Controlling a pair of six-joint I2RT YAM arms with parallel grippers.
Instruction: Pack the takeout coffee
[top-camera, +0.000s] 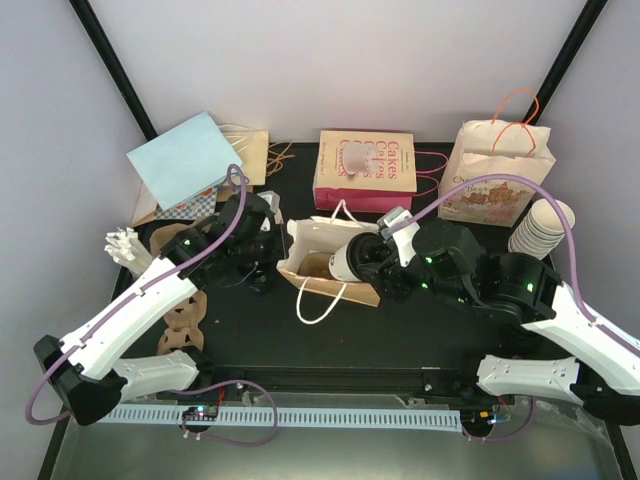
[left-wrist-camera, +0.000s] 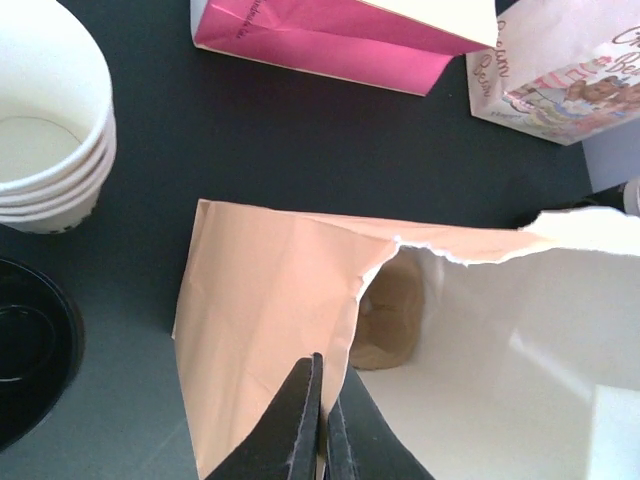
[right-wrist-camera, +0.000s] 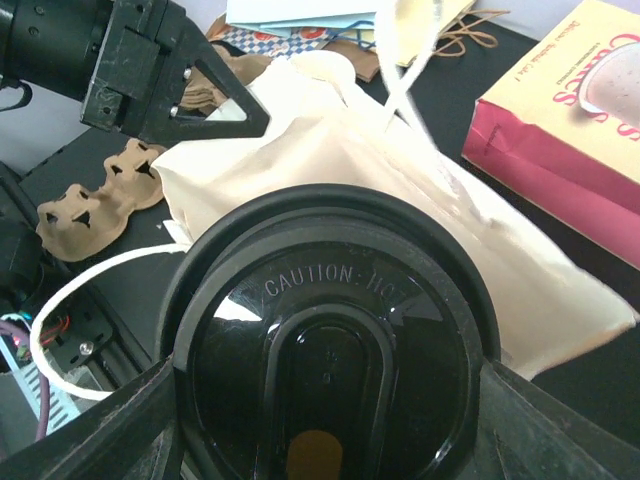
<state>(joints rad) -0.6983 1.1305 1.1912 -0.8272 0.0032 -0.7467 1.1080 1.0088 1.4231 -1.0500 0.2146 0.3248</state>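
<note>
The right tool (top-camera: 368, 262) clamps the takeout coffee (right-wrist-camera: 325, 330) at the mouth of the paper bag (top-camera: 312, 240). The left tool (left-wrist-camera: 320, 375) is pinched shut on its rim.

Raised warning on the lid, bakery wording on the bags.
"CAUTION: HO…" stands embossed on the black lid (right-wrist-camera: 325, 330) of the coffee cup (top-camera: 346, 262) clamped between the jaws of the right gripper (right-wrist-camera: 330, 440), with the rest of the word lost in glare. Beyond those jaws, the pink-and-cream bag (top-camera: 365, 170) reads "Cakes" three times over. Further to their right, the illustrated bag (top-camera: 497, 178) carries script too small to read.
</note>
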